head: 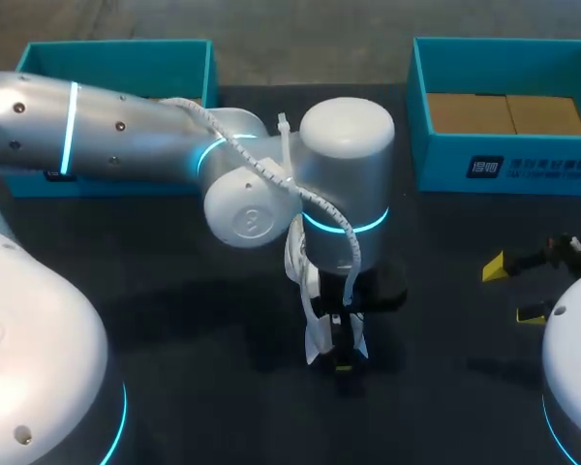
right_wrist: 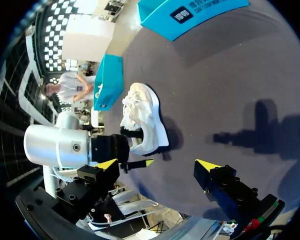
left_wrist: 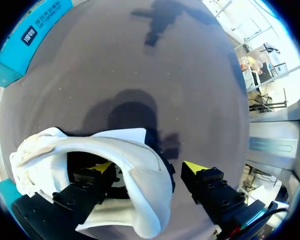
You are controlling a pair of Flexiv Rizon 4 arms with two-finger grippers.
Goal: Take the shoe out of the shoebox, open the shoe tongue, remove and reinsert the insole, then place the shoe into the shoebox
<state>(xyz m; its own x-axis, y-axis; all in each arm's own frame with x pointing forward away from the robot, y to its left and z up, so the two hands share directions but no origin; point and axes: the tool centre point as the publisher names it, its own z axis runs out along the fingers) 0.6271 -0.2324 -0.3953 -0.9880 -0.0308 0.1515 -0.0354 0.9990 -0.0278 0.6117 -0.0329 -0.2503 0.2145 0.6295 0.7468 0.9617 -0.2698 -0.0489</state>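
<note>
A white shoe point(head: 316, 345) lies on the dark table near its middle, mostly hidden in the head view under my left arm. In the left wrist view one yellow fingertip point(left_wrist: 103, 167) is inside the shoe's point(left_wrist: 140, 160) opening and the other point(left_wrist: 195, 167) stands outside, a little off its side wall. My left gripper point(left_wrist: 148, 168) is open around that wall. The right gripper point(head: 515, 289) hangs open and empty over the table's right side. In its own view the right gripper point(right_wrist: 157, 165) faces the shoe point(right_wrist: 145, 115) from a distance.
A teal box point(head: 504, 165) with brown cardboard inside stands at the back right. Another teal box point(head: 116, 58) stands at the back left, partly behind my left arm. Bare dark tabletop lies between the shoe and the right gripper.
</note>
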